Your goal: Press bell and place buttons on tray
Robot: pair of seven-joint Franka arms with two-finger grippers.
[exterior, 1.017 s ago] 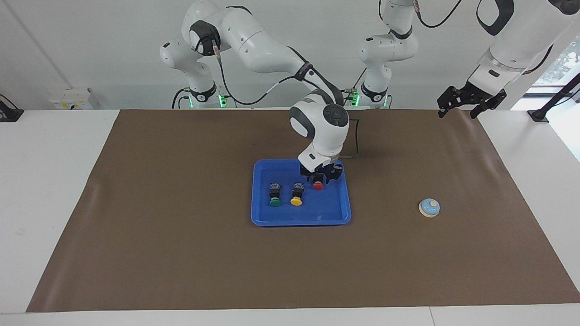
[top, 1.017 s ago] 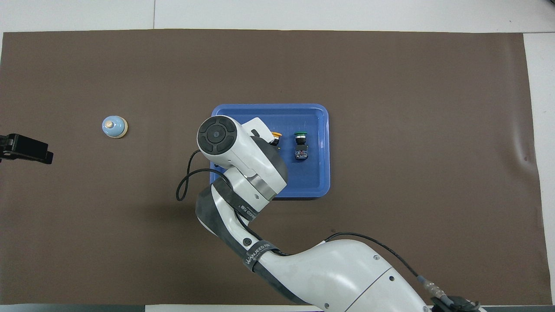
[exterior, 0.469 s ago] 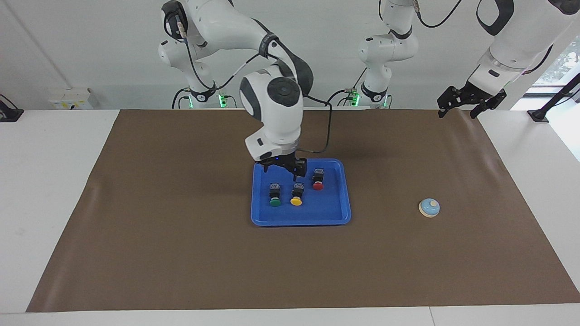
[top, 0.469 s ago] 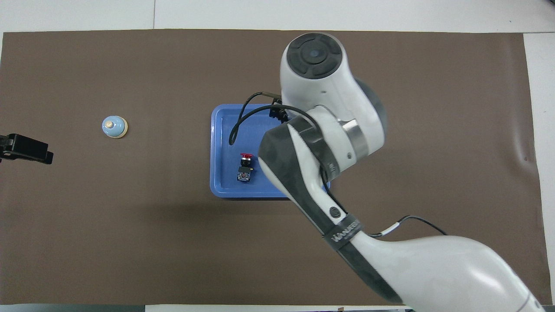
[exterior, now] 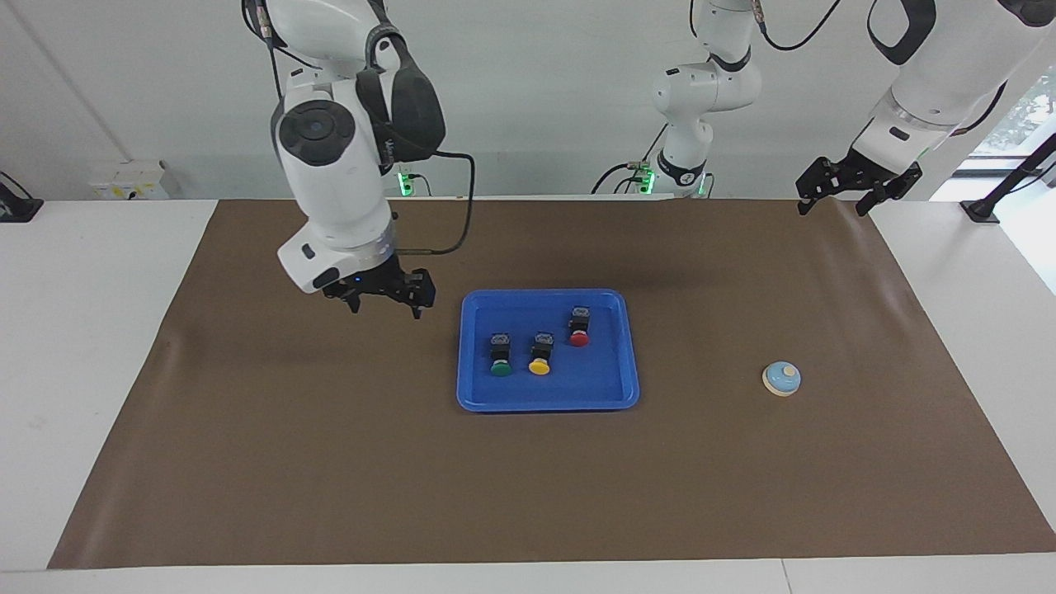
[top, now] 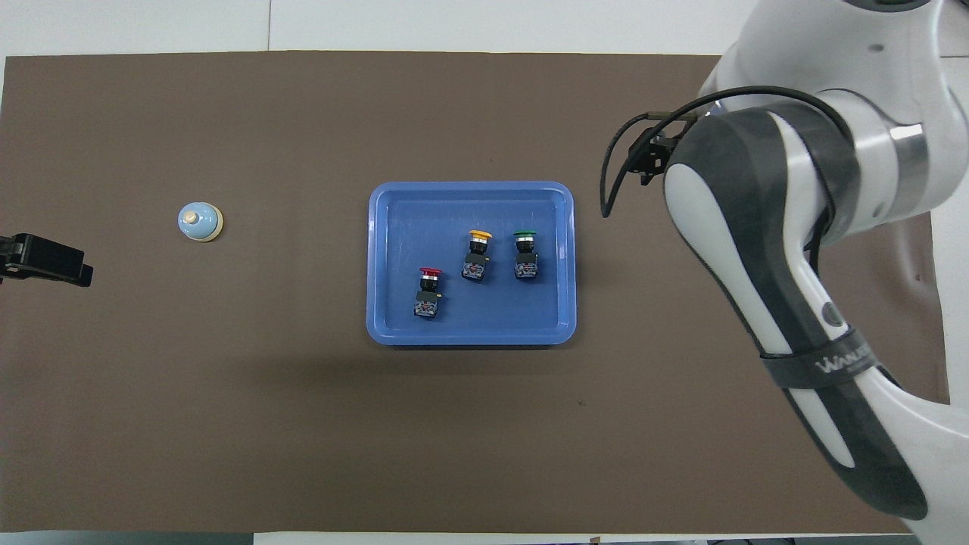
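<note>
The shallow rectangular bright-blue plastic tray (exterior: pixel 549 400) lies in the middle of the brown mat (exterior: pixel 330 462) that covers the desk. All three push-button switches with black bodies rest inside it, each lying on its side with the round cap pointing away from the robots. The one with the green cap (exterior: pixel 500 355) and the one with the yellow cap (exterior: pixel 540 353) lie close side by side, and the one with the red cap (exterior: pixel 579 326) lies a little nearer to the robots, toward the left arm's end of the tray. They do not touch one another, and this spacing probably comes from setting them down one at a time.

The right claw (exterior: pixel 381 290) hangs over the bare mat beside the tray, toward the right arm's end of the desk. Its fingers are spread and it carries nothing, which suits an arm with no button left to fetch.

The small round light-blue bell with a cream knob and cream base rim (exterior: pixel 781 379) stands alone on the mat, well apart from the tray, toward the left arm's end. The left claw (exterior: pixel 858 188) waits in the air over the mat's edge at that end, open and empty, away from the bell. As I judge it, the placing part is complete.
</note>
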